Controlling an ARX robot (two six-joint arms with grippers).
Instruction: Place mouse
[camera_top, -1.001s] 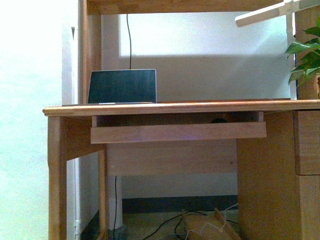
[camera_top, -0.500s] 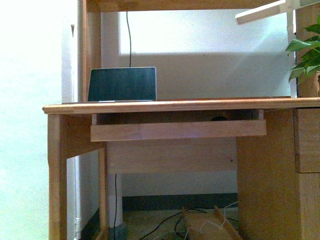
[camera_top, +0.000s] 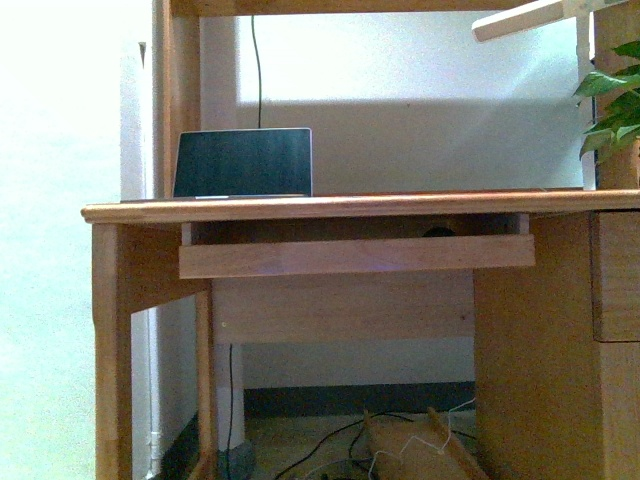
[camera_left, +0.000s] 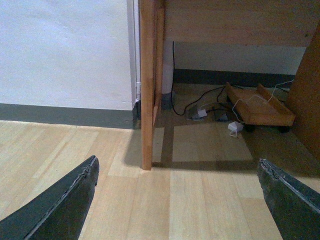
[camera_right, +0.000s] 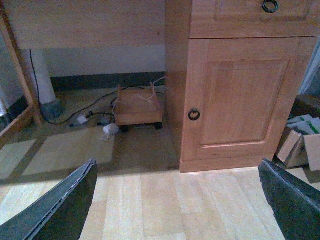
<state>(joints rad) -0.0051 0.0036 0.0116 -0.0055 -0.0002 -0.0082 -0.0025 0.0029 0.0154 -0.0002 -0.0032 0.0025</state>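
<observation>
Both tools hang low before the wooden counter (camera_top: 350, 207), the left tool (camera_left: 177, 165) and the right tool (camera_right: 177, 165) each spread wide and carrying nothing, aimed at the plank floor (camera_left: 190, 200). What appears to be the mouse (camera_top: 437, 232), only a dark hump from here, sits well above them in the pull-out tray (camera_top: 355, 256) under the counter, out of both wrist views. The slot it lies in is shallow. A tool rising to it could strike the tray's front board or the counter's edge, or nudge the half-hidden mouse deeper instead of closing round it.
</observation>
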